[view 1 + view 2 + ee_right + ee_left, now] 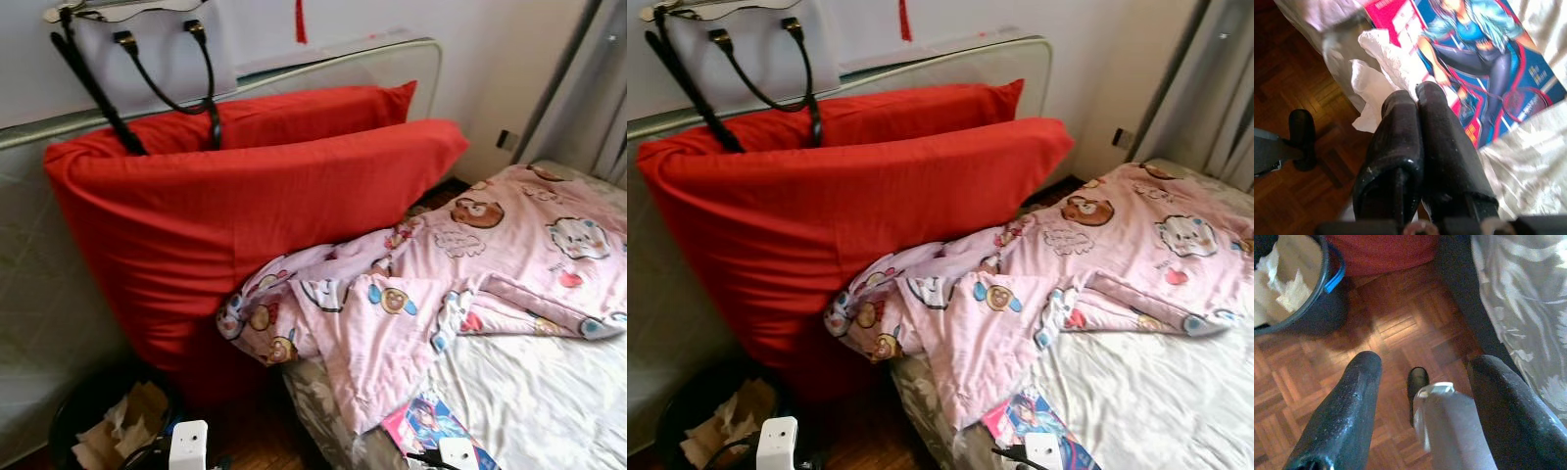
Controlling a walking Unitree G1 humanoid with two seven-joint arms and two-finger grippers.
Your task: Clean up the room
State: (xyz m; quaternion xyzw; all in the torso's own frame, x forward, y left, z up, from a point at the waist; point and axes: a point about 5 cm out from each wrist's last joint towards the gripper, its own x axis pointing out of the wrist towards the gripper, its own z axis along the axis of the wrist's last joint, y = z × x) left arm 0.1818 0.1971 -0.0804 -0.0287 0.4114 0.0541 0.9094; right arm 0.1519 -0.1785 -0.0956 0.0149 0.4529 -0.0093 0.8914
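Note:
My right gripper [1415, 95] is at the bed's near corner, shut on a crumpled white tissue [1369, 90] that hangs past its fingertips. Just beyond it a colourful magazine [1484, 58] lies flat on the white sheet [549, 392]. My left gripper [1427, 363] hangs open over the parquet floor [1400, 328] with nothing between its fingers. A black bin [1327, 293] with crumpled paper in it stands on the floor a little ahead of the left gripper, to the left of the bed [108, 416].
A rumpled pink cartoon blanket [470, 264] spills over the bed's left edge. One big folded red pad leans upright against a pale panel, with a grey handbag [147, 49] on top. A narrow strip of floor separates bin and bed.

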